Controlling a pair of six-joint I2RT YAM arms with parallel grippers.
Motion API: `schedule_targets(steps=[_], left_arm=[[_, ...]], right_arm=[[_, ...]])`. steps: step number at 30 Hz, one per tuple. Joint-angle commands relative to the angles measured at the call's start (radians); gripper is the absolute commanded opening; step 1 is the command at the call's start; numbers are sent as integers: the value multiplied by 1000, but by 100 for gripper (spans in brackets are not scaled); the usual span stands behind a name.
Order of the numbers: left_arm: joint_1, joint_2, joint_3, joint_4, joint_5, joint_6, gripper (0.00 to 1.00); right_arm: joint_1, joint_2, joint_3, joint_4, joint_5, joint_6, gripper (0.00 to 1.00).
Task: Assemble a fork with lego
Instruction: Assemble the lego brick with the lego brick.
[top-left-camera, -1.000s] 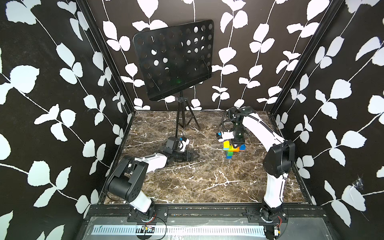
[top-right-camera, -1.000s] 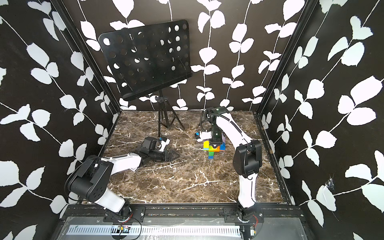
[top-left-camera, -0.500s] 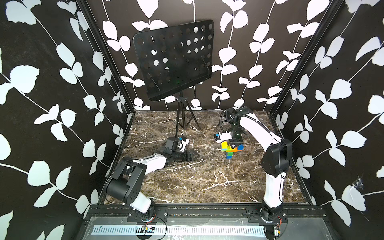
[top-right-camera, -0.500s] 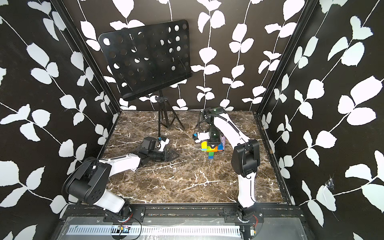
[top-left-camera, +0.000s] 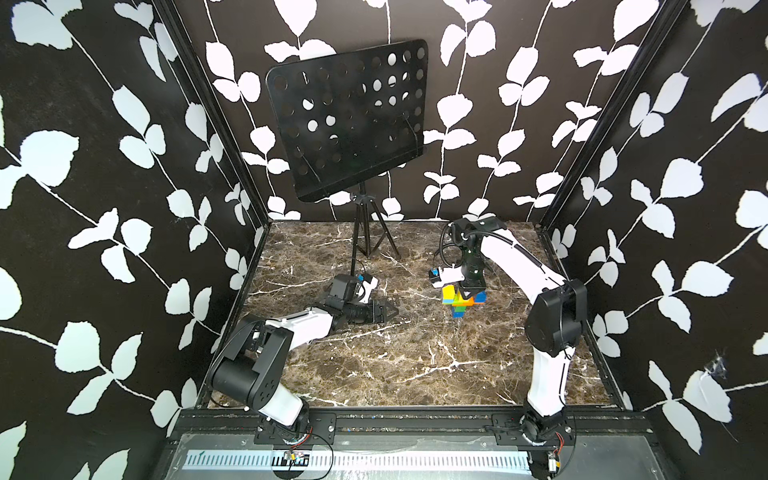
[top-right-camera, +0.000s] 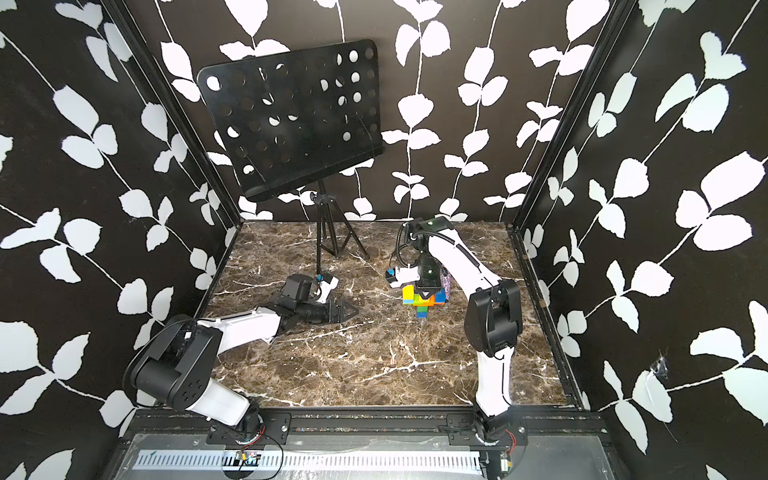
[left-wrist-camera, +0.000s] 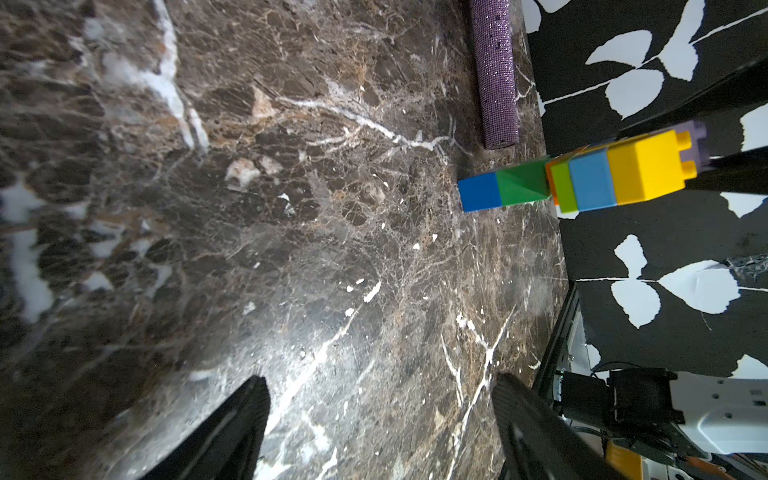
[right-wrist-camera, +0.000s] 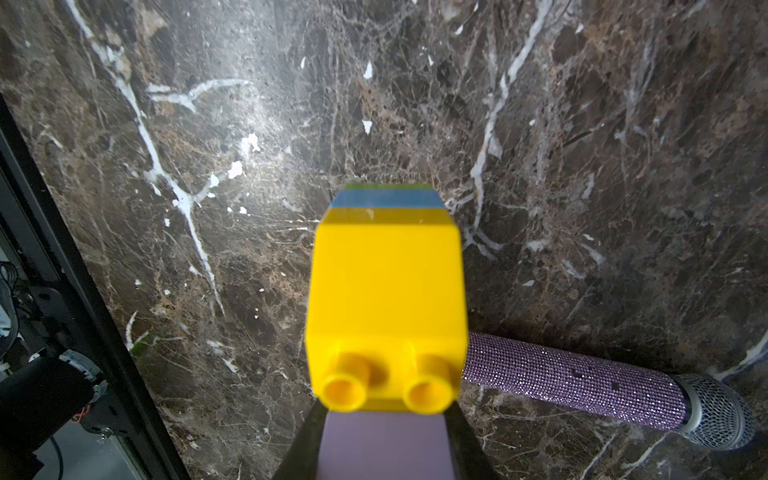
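Note:
The fork (top-left-camera: 459, 307) stands upright at the right of the marble table (top-left-camera: 374, 374), blue-and-green stem downward, prongs up. My right gripper (top-left-camera: 468, 291) reaches down from above and is shut on its pale lilac middle prong (right-wrist-camera: 386, 444); the yellow prong (right-wrist-camera: 386, 299) fills the right wrist view. From the left wrist the fork (left-wrist-camera: 582, 183) shows side-on; whether its blue foot touches the table I cannot tell. My left gripper (top-left-camera: 390, 311) lies low over the table, left of the fork, open and empty, its fingers (left-wrist-camera: 249, 415) far apart. In both top views the fork (top-right-camera: 422, 299) looks the same.
A glittery purple microphone (right-wrist-camera: 582, 386) lies on the table just behind the fork, near the right wall. A black perforated music stand (top-left-camera: 349, 120) on a tripod (top-left-camera: 365, 241) stands at the back, behind the left arm. Leaf-patterned walls close three sides.
The right gripper has drifted slightly to the left with the fork in it. The left arm has stayed where it was.

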Motion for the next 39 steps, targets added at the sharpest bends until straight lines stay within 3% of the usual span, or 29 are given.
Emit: schedule_targets(steps=[1, 9, 21, 30, 39], left_arm=[[5, -13, -12, 13, 7, -1, 86], [6, 2, -8, 26, 12, -4, 86], [6, -5, 0, 9, 17, 6, 86], [5, -12, -4, 6, 7, 6, 86], [6, -21, -8, -3, 3, 12, 86]], right_arm=[[12, 31, -50, -32, 24, -22, 10], [17, 41, -65, -18, 59, 29, 9], [8, -8, -98, 13, 73, -28, 8], [18, 32, -208, 78, 39, 0, 7], [36, 118, -176, 76, 33, 26, 7]])
